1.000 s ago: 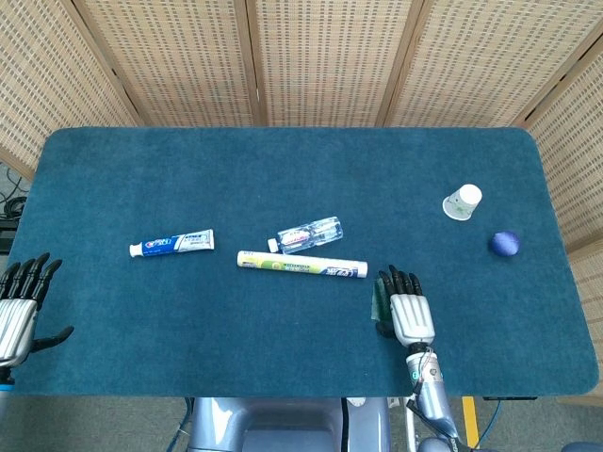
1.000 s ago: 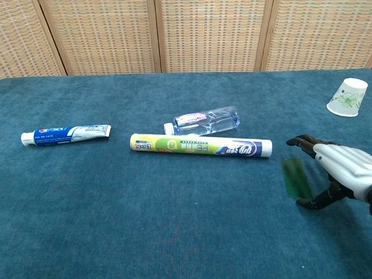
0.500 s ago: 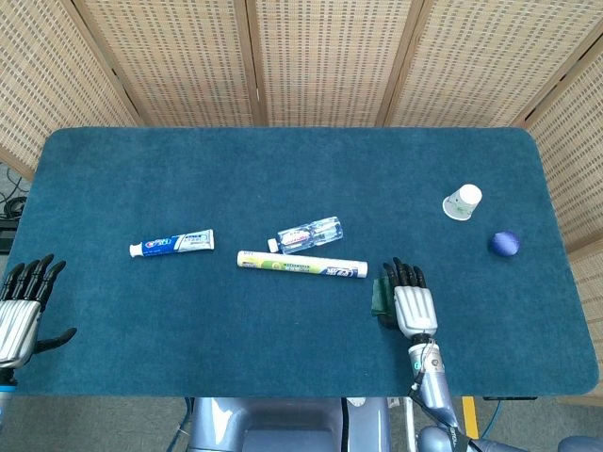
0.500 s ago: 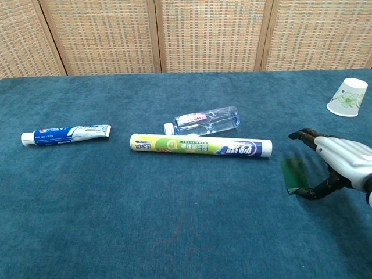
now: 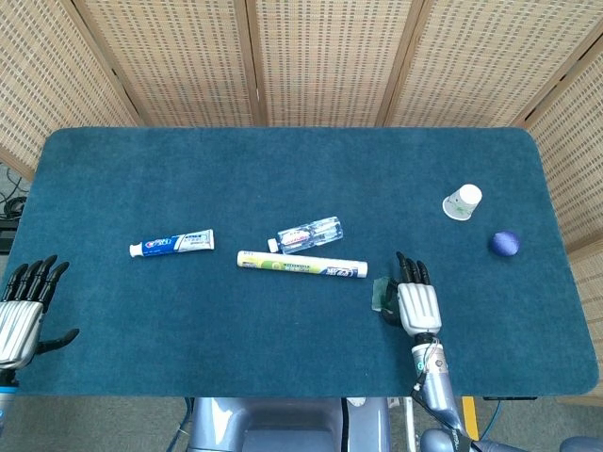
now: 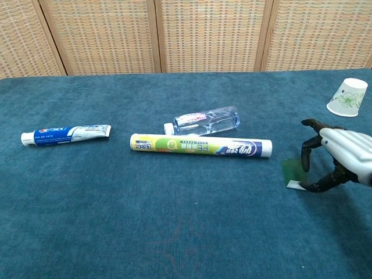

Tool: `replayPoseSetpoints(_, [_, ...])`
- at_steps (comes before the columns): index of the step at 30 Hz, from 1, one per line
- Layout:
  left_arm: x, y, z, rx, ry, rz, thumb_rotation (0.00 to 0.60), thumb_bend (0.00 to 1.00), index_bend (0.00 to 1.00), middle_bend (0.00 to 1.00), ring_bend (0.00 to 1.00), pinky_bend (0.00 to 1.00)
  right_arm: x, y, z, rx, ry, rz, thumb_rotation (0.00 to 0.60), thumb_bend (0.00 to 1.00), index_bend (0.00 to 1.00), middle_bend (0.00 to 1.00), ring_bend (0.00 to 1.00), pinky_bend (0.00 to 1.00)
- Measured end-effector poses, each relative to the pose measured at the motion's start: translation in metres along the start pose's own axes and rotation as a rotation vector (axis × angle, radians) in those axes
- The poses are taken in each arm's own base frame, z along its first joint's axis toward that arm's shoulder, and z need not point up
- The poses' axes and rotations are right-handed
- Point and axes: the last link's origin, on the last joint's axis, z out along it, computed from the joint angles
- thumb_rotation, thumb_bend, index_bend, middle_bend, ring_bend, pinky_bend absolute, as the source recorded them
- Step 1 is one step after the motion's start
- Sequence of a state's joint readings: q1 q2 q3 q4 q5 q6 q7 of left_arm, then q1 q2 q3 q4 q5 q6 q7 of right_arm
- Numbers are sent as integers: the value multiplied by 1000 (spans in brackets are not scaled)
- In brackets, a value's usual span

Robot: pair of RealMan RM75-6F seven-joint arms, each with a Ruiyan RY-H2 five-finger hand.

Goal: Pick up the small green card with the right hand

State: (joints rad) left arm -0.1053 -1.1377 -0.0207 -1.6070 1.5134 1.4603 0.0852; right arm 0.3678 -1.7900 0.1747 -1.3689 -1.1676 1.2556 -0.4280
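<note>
The right hand (image 6: pixel 340 160) is still closing on the small green card (image 6: pixel 292 172) only at its 3 o'clock edge, so I judge the thin card may slip out during lifting, while the left hand (image 5: pixel 21 311) rests open.

The head view looks steeply down from above the robot's edge of the table (image 5: pixel 283 169), taking in the whole blue top and the wicker screens (image 5: pixel 330 56) at 12 o'clock. The chest view sits low and closer, looking across the cloth toward the same screens (image 6: pixel 209 35). Both share the middle and right of the table: the yellow tube (image 5: pixel 301 265) (image 6: pixel 200 146), bottle (image 5: pixel 309 234) (image 6: pixel 206 121), blue tube (image 5: pixel 171 244) (image 6: pixel 65 133), cup (image 5: pixel 463 201) (image 6: pixel 347 97) and right hand (image 5: pixel 415 301) (image 6: pixel 340 160). Only the head view shows the left hand (image 5: pixel 21 315) at 8 o'clock and the ball (image 5: pixel 504 244) at 3 o'clock.
</note>
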Motion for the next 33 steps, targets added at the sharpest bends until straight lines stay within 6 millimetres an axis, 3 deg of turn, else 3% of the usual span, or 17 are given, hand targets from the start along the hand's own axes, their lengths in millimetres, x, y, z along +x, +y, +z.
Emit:
replayPoseSetpoints(20, [0, 1, 0, -8, -5, -5, 600, 73, 0, 0, 0, 0, -8, 2, -7, -8, -71, 2, 600, 260, 573, 0, 0, 0])
replayPoseSetpoints(33, [0, 1, 0, -11, -6, -11, 600, 74, 0, 0, 0, 0, -9, -2, -5, 3, -91, 2, 600, 363, 573, 0, 0, 0])
